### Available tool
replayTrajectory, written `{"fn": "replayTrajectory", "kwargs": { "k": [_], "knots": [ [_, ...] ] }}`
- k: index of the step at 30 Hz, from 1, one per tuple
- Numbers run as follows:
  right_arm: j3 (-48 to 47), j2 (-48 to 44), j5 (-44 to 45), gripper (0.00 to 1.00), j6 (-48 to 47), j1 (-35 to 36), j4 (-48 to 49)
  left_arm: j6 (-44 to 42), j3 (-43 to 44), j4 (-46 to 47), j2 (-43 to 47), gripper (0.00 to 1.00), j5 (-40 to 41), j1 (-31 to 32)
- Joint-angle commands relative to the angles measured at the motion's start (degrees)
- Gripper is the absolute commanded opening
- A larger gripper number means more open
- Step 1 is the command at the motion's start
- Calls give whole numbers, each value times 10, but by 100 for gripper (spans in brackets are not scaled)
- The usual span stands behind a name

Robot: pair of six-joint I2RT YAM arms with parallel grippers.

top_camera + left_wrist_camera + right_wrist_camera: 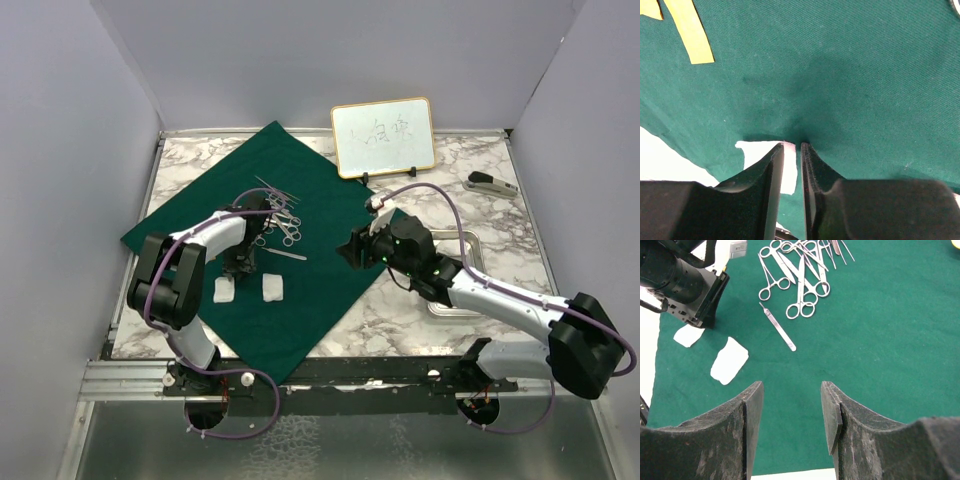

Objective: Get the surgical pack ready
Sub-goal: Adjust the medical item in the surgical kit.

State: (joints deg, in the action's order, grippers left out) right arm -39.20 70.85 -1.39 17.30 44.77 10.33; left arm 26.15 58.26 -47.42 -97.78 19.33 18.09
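Observation:
The dark green cloth [300,290] lies spread on the marble table. On it rest a cluster of silver scissor-like instruments [280,218] [800,285], a single scalpel [777,326] and two white gauze squares [226,290] [272,288]. My left gripper [240,270] points down at the cloth, its tips at the edge of one gauze square [752,150]. Its jaws [792,145] stand a narrow gap apart, with gauze and cloth showing between them. My right gripper [792,387] hovers open and empty over the cloth's right side. The steel tray [472,240] sits partly hidden under the right arm.
A gold-framed whiteboard [383,137] stands at the back. A stapler [490,184] lies at the back right. Yellow strips [690,30] show on the cloth in the left wrist view. Grey walls enclose the table on three sides.

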Motion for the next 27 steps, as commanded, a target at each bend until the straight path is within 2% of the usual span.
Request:
{"fn": "replayTrajectory", "kwargs": {
  "k": [1, 7, 14, 18, 23, 27],
  "knots": [
    [9, 5, 1, 50, -1, -2, 24, -2, -33, 26, -14, 21, 23, -13],
    [10, 7, -1, 50, -1, -2, 24, -6, -29, 24, 1, 8, 28, -14],
    [9, 13, -5, 50, -1, -2, 29, -5, -10, 1, 47, 6, 41, -14],
    [7, 20, -10, 49, 0, -2, 28, -6, -11, 0, 51, 1, 42, -14],
    [7, 18, -3, 49, -2, -2, 25, 0, 7, -31, 84, 0, 30, -13],
    [8, 19, 0, 49, -5, -2, 27, 47, 6, -62, 134, 0, 4, 24]
  ]
}}
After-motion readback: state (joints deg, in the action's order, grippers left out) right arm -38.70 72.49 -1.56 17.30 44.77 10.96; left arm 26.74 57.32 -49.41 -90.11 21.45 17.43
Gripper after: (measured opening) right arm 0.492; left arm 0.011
